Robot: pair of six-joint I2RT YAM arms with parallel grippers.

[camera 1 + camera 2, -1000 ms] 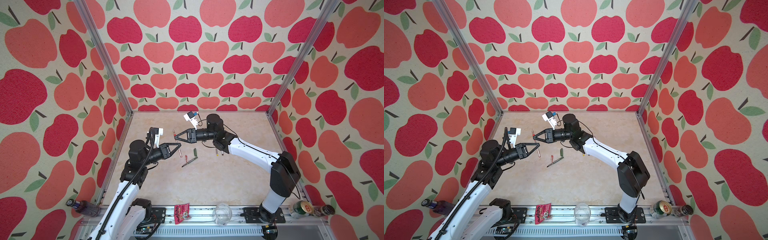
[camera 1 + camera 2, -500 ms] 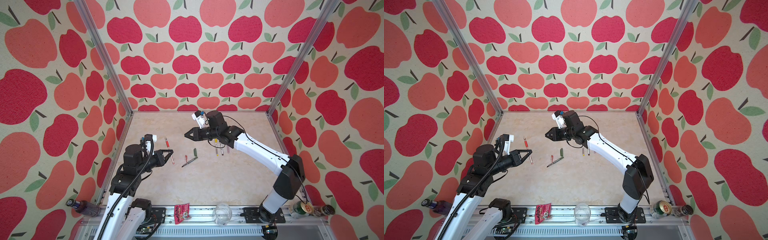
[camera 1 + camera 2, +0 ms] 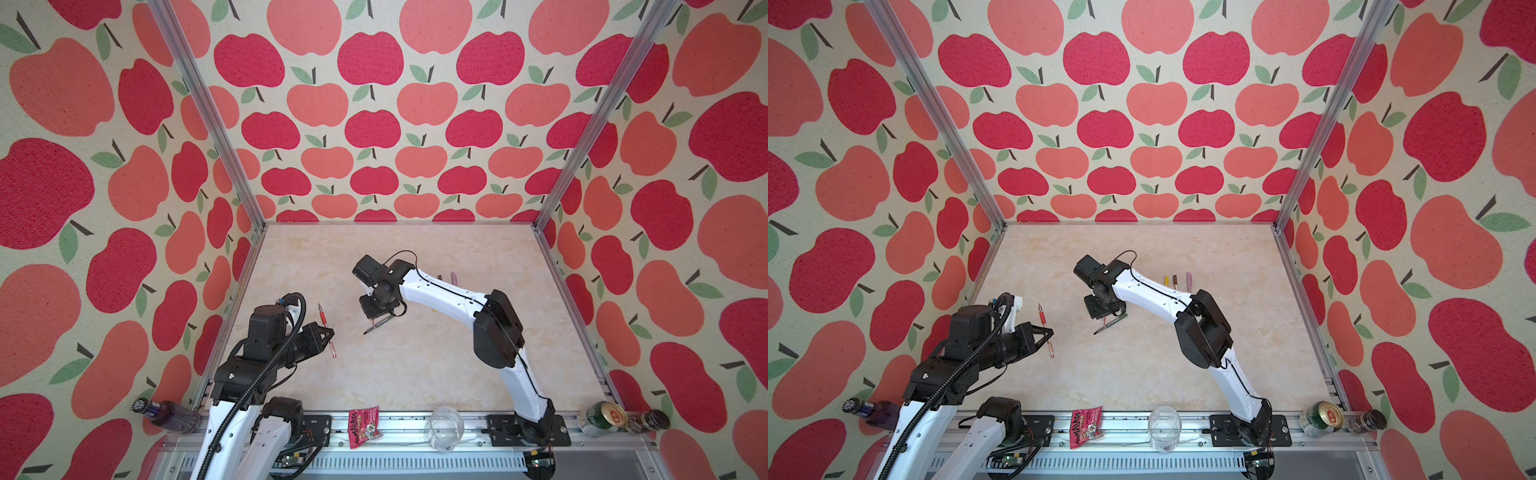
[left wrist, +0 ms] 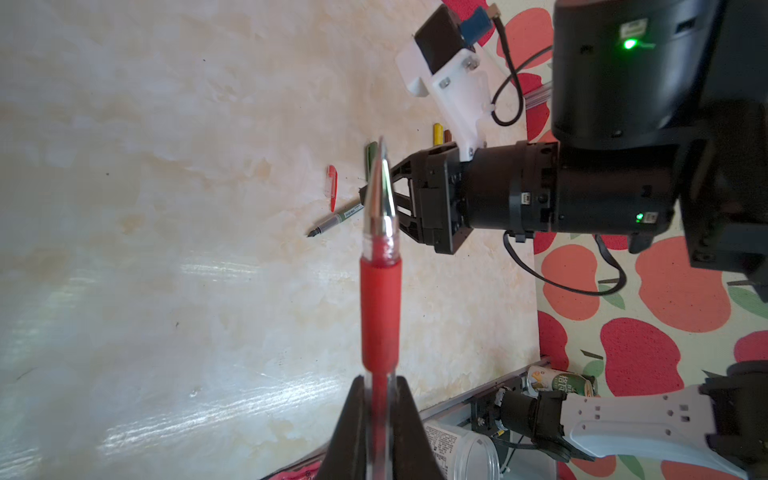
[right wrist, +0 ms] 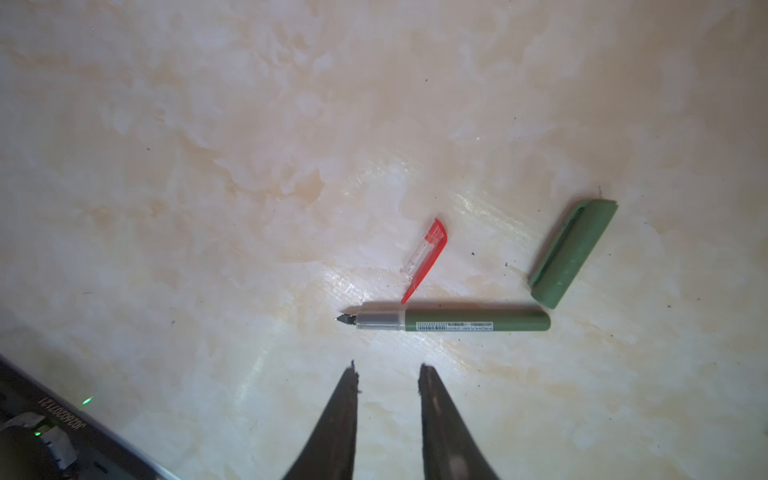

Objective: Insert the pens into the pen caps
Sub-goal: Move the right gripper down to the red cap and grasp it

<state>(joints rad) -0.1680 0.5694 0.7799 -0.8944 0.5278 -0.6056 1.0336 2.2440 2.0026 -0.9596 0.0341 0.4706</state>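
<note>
The left gripper (image 4: 380, 384) clamps the red pen (image 4: 380, 307) nib-outward as the right gripper (image 5: 387, 372), jaws parted and empty, hovers just short of the green pen (image 5: 453, 322), whose far side the slanted red cap (image 5: 424, 258) all but touches, nearer this arm than the left.

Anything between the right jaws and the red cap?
Yes, the uncapped green pen, lying crosswise between right gripper and red cap; right wrist view shows it.
</note>
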